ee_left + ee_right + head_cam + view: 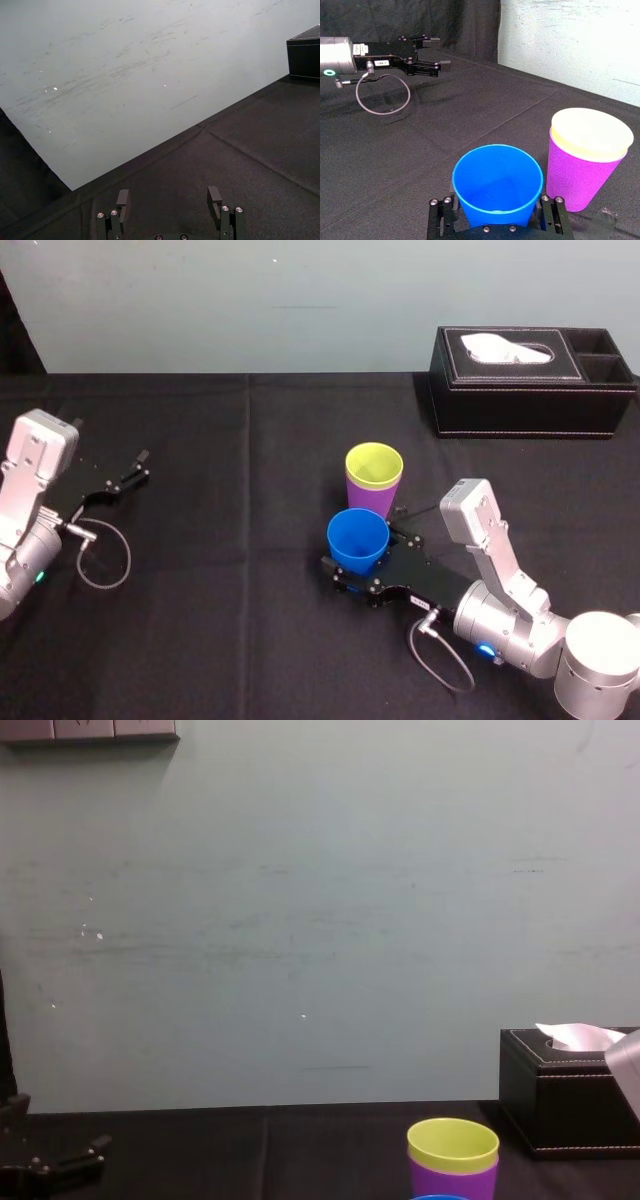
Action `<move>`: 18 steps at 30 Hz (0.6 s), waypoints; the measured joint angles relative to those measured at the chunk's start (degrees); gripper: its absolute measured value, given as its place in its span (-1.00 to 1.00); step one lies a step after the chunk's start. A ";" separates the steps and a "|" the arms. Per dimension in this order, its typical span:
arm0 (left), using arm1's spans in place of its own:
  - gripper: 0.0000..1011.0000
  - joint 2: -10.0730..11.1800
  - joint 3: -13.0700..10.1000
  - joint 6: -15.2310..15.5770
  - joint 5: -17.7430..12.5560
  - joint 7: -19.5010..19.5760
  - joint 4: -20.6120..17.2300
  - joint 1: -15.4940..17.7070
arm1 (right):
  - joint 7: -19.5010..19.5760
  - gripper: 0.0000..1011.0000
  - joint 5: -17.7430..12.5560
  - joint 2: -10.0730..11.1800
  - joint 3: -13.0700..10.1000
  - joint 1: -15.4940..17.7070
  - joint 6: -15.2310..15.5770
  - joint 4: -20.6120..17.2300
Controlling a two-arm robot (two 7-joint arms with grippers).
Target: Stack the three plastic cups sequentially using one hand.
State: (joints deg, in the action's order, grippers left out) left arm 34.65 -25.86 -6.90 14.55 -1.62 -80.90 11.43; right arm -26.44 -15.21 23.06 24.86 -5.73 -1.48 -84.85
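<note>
Straddling the blue cup (357, 540) on the table (250, 640), the right claw (362, 552) — clamped or not, I cannot tell — sits ready to lift it into the yellow-green cup (374, 466) nested in the purple cup (368, 500) just beyond; the left claw (130, 476) idles far left, spread.

Surface (250, 630) bare from left claw (140, 466) across to blue cup (357, 540). Purple cup (370, 502), holding the yellow-green cup (374, 465), crowds blue's far side. Tissue box (530, 390) blocks the far right.

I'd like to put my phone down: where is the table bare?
Bare: black cloth between the left gripper and the blue cup, and the far strip left of the tissue box. Crowded: the right gripper around that cup, beside the yellow-green cup nested in the purple cup.
</note>
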 joint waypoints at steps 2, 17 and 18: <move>1.00 0.00 0.00 0.00 0.00 0.00 0.00 0.00 | 0.00 0.56 -0.01 0.01 -0.01 0.01 -0.01 -0.01; 1.00 0.00 0.00 0.00 0.00 0.00 0.00 0.00 | 0.20 0.44 -1.34 0.91 -1.37 1.04 1.02 -3.68; 1.00 0.00 0.00 0.00 0.00 0.00 0.00 0.00 | 0.20 0.44 -1.34 0.91 -1.37 1.04 1.02 -3.68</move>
State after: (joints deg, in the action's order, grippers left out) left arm 34.65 -25.86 -6.91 14.55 -1.62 -80.90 11.43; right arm -26.24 -16.55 23.96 23.49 -4.69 -0.46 -88.53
